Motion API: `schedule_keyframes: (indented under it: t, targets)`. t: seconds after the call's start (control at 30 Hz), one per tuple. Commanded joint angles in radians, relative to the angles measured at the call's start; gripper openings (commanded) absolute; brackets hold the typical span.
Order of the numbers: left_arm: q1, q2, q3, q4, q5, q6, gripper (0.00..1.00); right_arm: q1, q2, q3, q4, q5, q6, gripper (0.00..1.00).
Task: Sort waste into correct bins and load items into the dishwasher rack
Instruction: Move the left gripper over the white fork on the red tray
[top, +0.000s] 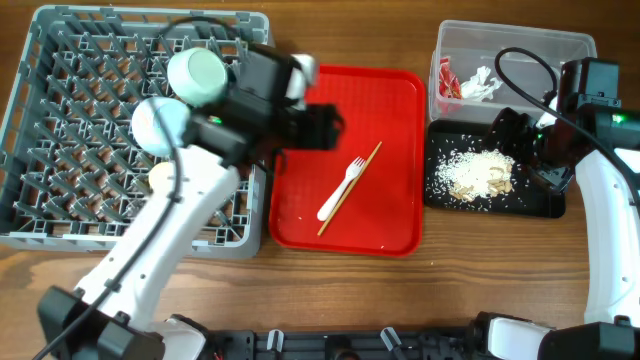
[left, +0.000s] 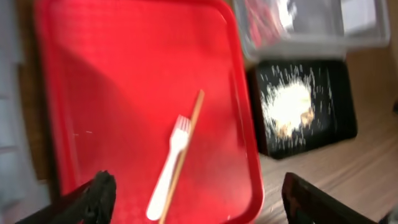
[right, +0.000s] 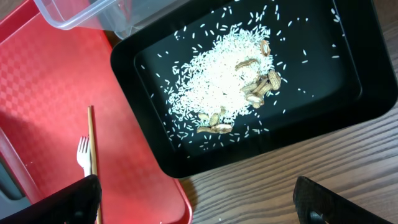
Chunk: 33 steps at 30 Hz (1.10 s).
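Note:
The white fork (top: 338, 190) and the wooden chopstick (top: 352, 186) lie side by side on the red serving tray (top: 385, 110). My left gripper (top: 322, 125) hovers open and empty over the tray's upper left; in the left wrist view (left: 199, 205) the fork (left: 166, 174) and chopstick (left: 188, 140) lie between its fingers. The grey rack (top: 130, 238) holds a pale green bowl (top: 200, 75) and a pale blue bowl (top: 158, 125). The clear tub (top: 520, 40) holds the wrapper (top: 447, 82) and the tissue (top: 482, 84). The black tray (top: 545, 205) holds rice scraps (top: 478, 172). My right gripper (top: 515, 135) is open above it.
In the right wrist view the open right gripper (right: 199, 208) frames the black tray (right: 373, 93), the rice and peanut shells (right: 230, 81), the wooden table (right: 311, 168) and the red tray's corner (right: 56, 81). A small pale object (top: 160, 178) sits in the rack.

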Motion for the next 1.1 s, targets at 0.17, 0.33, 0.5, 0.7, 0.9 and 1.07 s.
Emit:
schedule_keyframes:
  t: [0.17, 0.33, 0.5, 0.7, 0.9, 1.07]
  targets:
    - [-0.169, 0.193, -0.01, -0.003, -0.161, 0.016, 0.69, -0.001, -0.013, 0.011, -0.001, 0.0, -0.005, 1.0]
    - [-0.191, 0.308, -0.01, 0.048, -0.201, 0.017, 0.62, -0.001, -0.013, 0.011, -0.001, 0.0, -0.006, 1.0]
    - [-0.187, 0.384, -0.01, 0.12, -0.224, 0.017, 0.61, -0.001, -0.013, 0.011, -0.001, 0.0, -0.007, 1.0]
    - [-0.187, 0.463, -0.01, 0.19, -0.277, 0.016, 0.55, -0.001, -0.013, 0.011, -0.001, 0.0, -0.007, 1.0]
    - [-0.185, 0.509, -0.01, 0.212, -0.347, 0.017, 0.56, -0.001, -0.013, 0.011, -0.001, 0.0, -0.007, 1.0]
    - [-0.187, 0.519, -0.01, 0.222, -0.346, 0.016, 0.56, -0.001, -0.013, 0.011, -0.001, 0.0, -0.007, 1.0]
